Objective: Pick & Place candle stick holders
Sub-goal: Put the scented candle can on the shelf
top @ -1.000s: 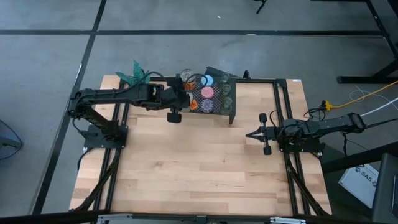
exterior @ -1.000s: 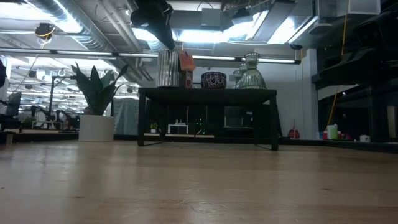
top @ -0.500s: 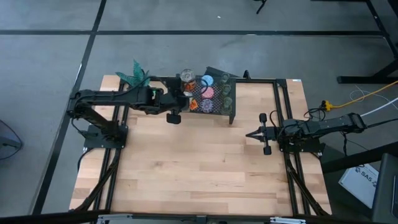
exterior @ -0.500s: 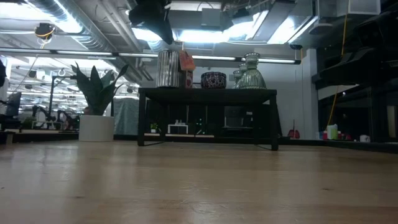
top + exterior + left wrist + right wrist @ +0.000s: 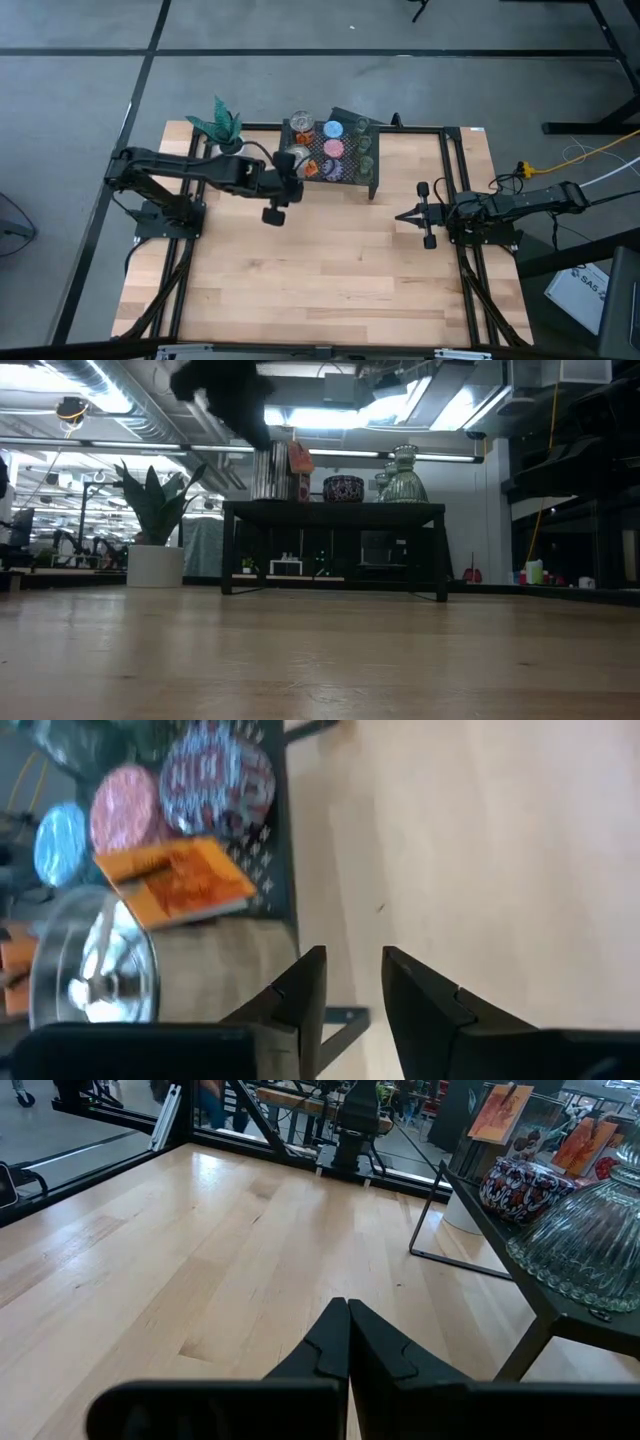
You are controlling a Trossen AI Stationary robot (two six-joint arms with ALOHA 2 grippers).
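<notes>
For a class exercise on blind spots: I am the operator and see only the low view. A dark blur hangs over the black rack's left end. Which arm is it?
Observer: The left arm. The left gripper is over bare table beside the black rack.
Operator: Is it carrying a holder?
Observer: No. Its fingers stand slightly apart with nothing between them.
Operator: Where is the other arm?
Observer: The right gripper is shut, waiting well above the table's right side, clear of the rack.
</notes>
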